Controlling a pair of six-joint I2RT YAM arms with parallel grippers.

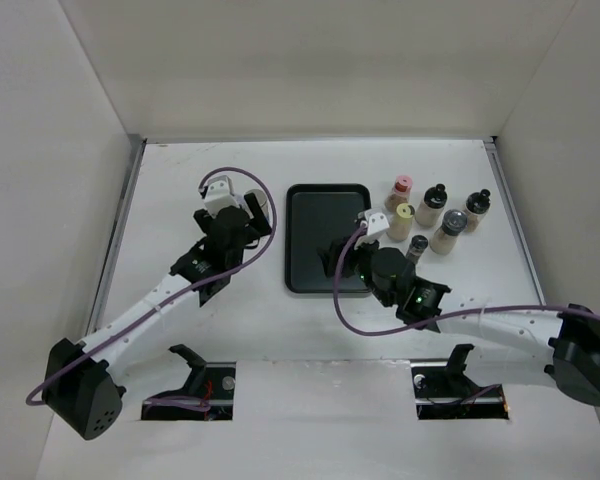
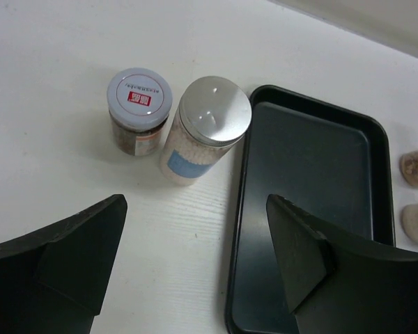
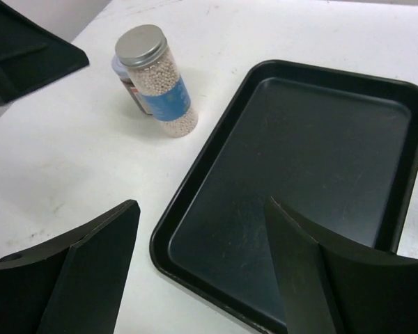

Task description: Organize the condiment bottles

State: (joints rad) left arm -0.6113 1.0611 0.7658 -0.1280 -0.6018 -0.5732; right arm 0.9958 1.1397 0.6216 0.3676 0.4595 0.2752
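The flat black rectangular tray holds nothing, so I judge the sorting barely begun. A silver-capped, blue-labelled jar of beige beads and a dark jar with a white lid stand side by side at its 10 o'clock, and six small bottles cluster at its 2 o'clock. The left hand and the right hand both hang released, grasping nothing.

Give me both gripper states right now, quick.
Left gripper: open, holding nothing.
Right gripper: open, holding nothing.
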